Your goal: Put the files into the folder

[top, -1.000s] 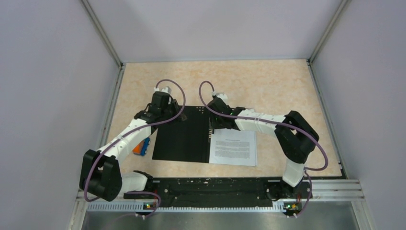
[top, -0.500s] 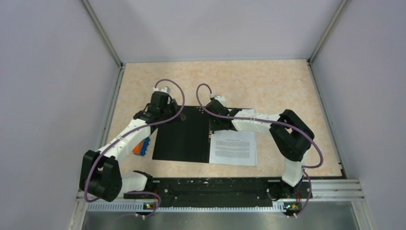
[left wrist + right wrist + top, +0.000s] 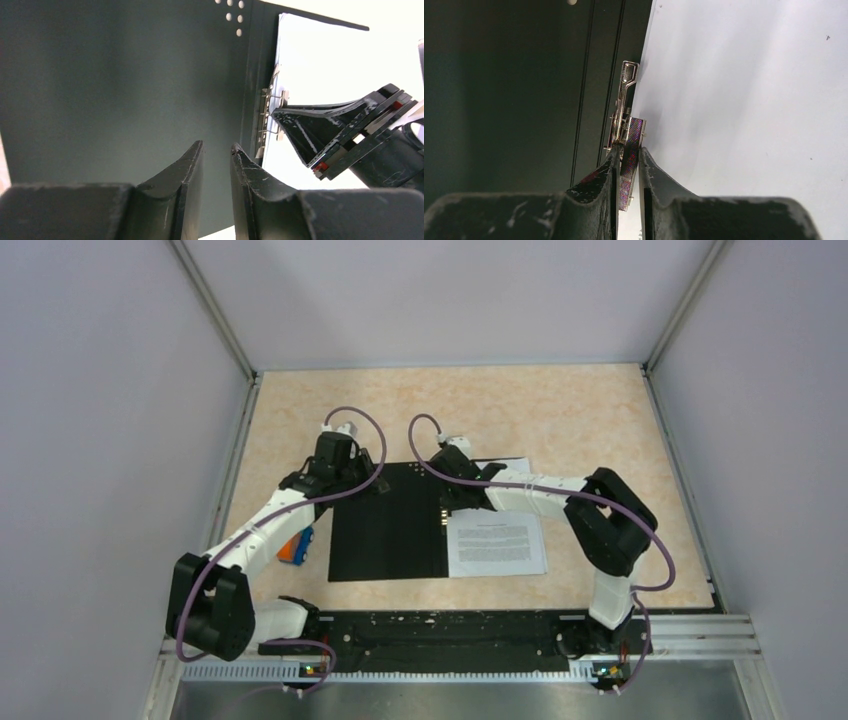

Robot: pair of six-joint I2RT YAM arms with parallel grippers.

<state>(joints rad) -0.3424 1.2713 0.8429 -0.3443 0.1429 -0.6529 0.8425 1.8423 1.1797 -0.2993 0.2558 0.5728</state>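
Note:
The folder [image 3: 385, 530] lies open on the table, black inside up, with its metal spine clip [image 3: 626, 100] along the middle. The files [image 3: 497, 545], white printed sheets, lie on its right half with their left edge at the clip. My right gripper [image 3: 628, 152] is shut on the clip's lever, which stands between its fingers. The left gripper [image 3: 216, 145] hovers low over the folder's left half near its far corner, jaws a little apart with nothing between them. In the left wrist view the right gripper [image 3: 277, 117] meets the clip [image 3: 270, 100] beside the white files [image 3: 320, 65].
A small orange-and-blue object [image 3: 295, 546] lies on the table left of the folder, under the left arm. Grey walls close in the left, right and far sides. A metal rail [image 3: 690, 635] runs along the near edge.
The right gripper has closed on the clip lever. The folder and the files have slid a little to the right. The left gripper has hardly moved.

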